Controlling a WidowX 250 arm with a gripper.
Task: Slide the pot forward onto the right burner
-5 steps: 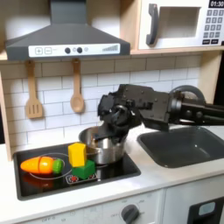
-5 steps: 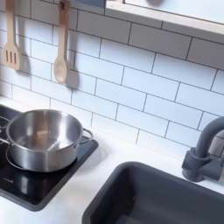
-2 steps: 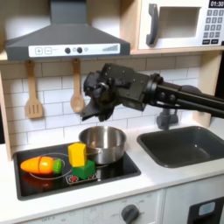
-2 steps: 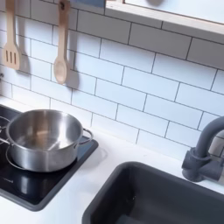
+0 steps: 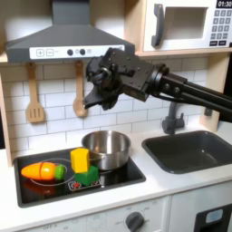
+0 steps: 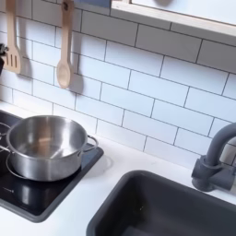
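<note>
— Where's your pot (image 5: 107, 149) relative to the gripper (image 5: 96, 88)?
— On the cooktop (image 5: 54, 186), well below it.
— Jaws?
— You can't tell their gap; they hold nothing.

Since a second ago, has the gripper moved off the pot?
Yes. In the first exterior view the gripper has risen from the pot and shifted left, now level with the hanging wooden spoon.

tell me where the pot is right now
The pot sits on the black cooktop at its right rear in the first exterior view, just right of the yellow toy, left of the sink.
</note>
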